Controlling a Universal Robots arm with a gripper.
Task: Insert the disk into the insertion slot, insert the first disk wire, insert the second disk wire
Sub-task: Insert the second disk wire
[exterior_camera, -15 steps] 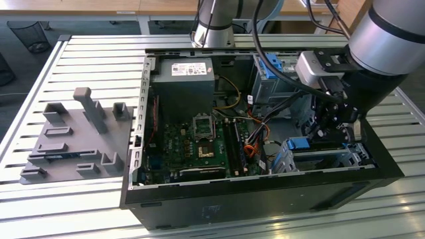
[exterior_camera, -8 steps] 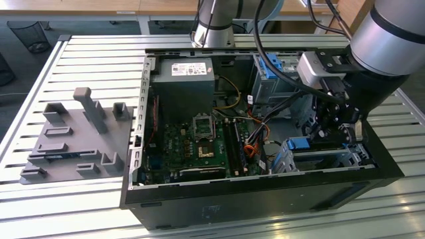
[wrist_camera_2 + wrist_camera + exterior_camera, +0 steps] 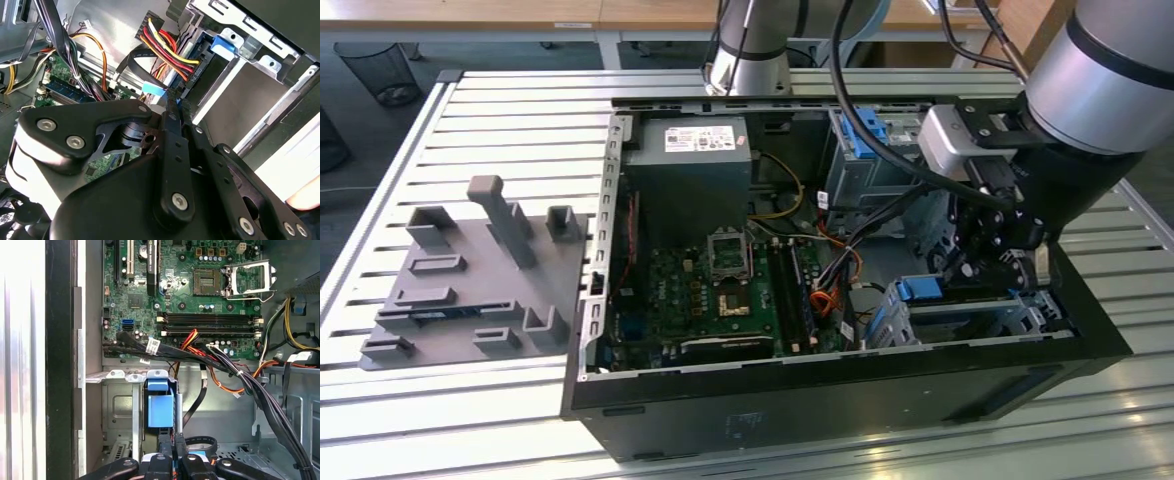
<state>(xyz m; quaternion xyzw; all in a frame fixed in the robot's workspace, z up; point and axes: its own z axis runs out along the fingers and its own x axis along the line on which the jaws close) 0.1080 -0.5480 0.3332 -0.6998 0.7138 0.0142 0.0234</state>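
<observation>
Inside the open black metal computer case (image 3: 854, 395), near the corner at the exterior view's right, the black jointed gripper (image 3: 1003, 262) hangs from the smooth silver arm (image 3: 1107, 75) and reaches down beside the low silver sheet-metal drive cage (image 3: 987, 318). The flat disk sits in that cage, its bright blue plastic carrier handle (image 3: 922, 289) standing up at the end toward the board; the same blue block (image 3: 161, 410) faces the lens in the first wrist view, framed by folded silver brackets (image 3: 131, 375). In the second wrist view the gripper's (image 3: 174, 101) 2 slim black fingers (image 3: 171, 112) lie pressed almost together, pinched at their tips on a small black wire connector (image 3: 172, 93), next to a pale blue tab (image 3: 153, 89). Just beyond it a bundle of red, yellow and black wires (image 3: 167, 42) ends in a black plug (image 3: 192, 75) at the disk's edge. Green circuit board (image 3: 720, 290) with its square socket fills the case floor, and a grey boxy power supply (image 3: 687, 175) sits behind. On the ribbed metal table (image 3: 494, 110), a grey moulded fixture (image 3: 467, 280) with upright pegs lies close beside the case.
</observation>
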